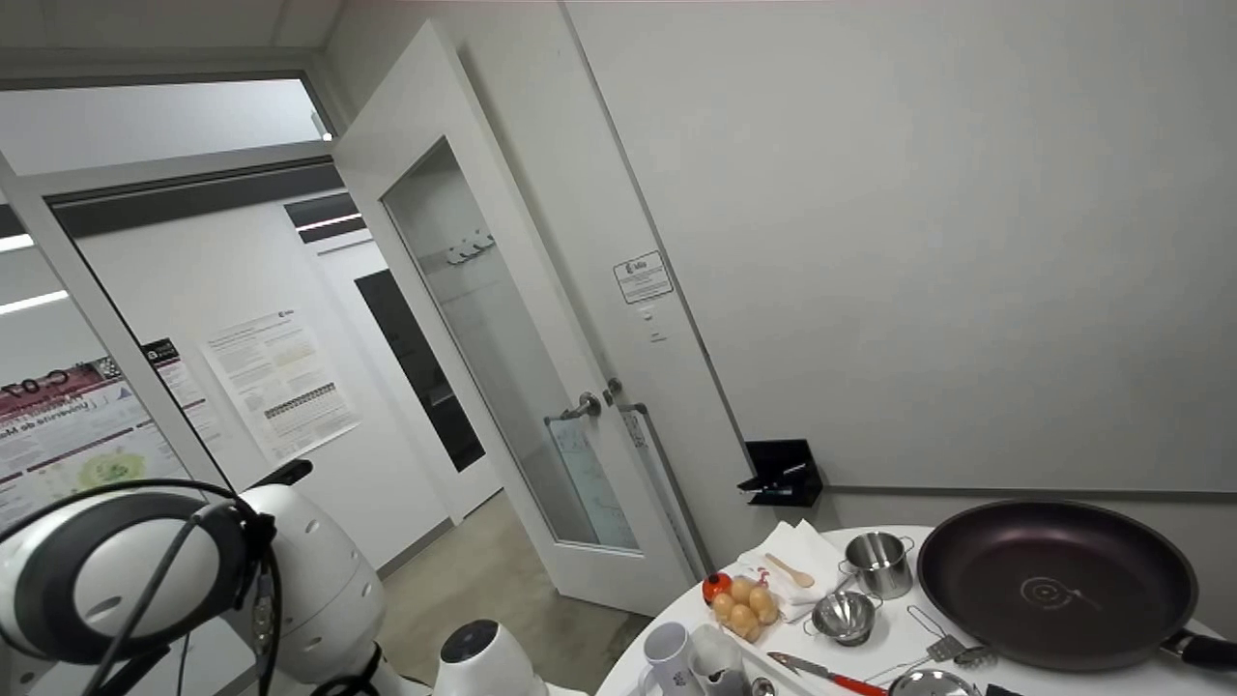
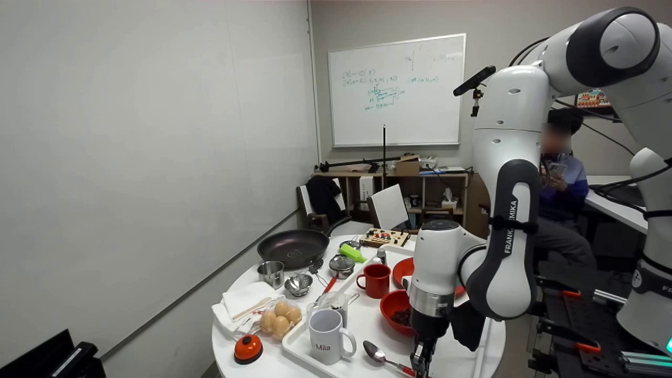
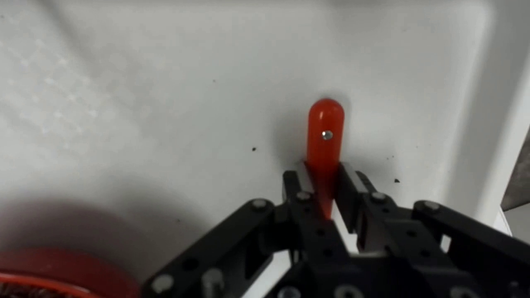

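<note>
- Red-handled spoon [image 2: 376, 353]: on the white tray [image 3: 186, 103], its handle [image 3: 326, 136] pointing to twelve o'clock in the wrist view.
- The gripper [image 3: 327, 178] is grasping that handle near its rounded end, fingers [image 3: 352, 179] against both sides.
- What could go wrong: the narrow handle may twist in the fingers, because the spoon's weight probably sits well away from them.
- A swinging spoon could knock the white mug [image 2: 325, 336] at its ten o'clock in an exterior view, or the red bowl [image 2: 394, 301] at its one o'clock, spilling dark bits [image 2: 402, 317].
- Surface: specks [image 3: 254, 149] dot the tray, which stands on a white counter [image 2: 273, 362].
- Room: whiteboard [image 2: 397, 100] at one o'clock and a seated person [image 2: 569, 197] at three in an exterior view; a glass-paned door [image 1: 522, 338] stands open near nine in an exterior view.
</note>
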Robot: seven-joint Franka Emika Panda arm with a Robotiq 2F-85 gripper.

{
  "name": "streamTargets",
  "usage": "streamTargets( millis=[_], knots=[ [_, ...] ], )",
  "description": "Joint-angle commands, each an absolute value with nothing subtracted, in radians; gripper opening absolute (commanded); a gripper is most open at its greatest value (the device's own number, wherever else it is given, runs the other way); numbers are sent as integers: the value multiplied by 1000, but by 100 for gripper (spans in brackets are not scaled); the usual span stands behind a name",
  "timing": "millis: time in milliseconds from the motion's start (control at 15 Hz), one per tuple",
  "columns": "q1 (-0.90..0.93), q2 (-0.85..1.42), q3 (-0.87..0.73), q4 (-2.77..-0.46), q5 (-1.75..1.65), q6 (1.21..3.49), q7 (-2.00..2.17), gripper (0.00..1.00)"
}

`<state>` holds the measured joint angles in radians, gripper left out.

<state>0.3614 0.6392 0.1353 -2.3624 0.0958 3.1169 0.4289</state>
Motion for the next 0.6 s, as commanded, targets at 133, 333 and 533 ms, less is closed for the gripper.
streamTargets(
  millis=[133, 333, 533],
  knots=[
    [284, 485, 178, -2494, 207, 3238, 419, 8],
    [238, 426, 196, -2536, 250, 3273, 419, 8],
    [213, 387, 204, -2560, 267, 3271, 415, 8]
  ],
)
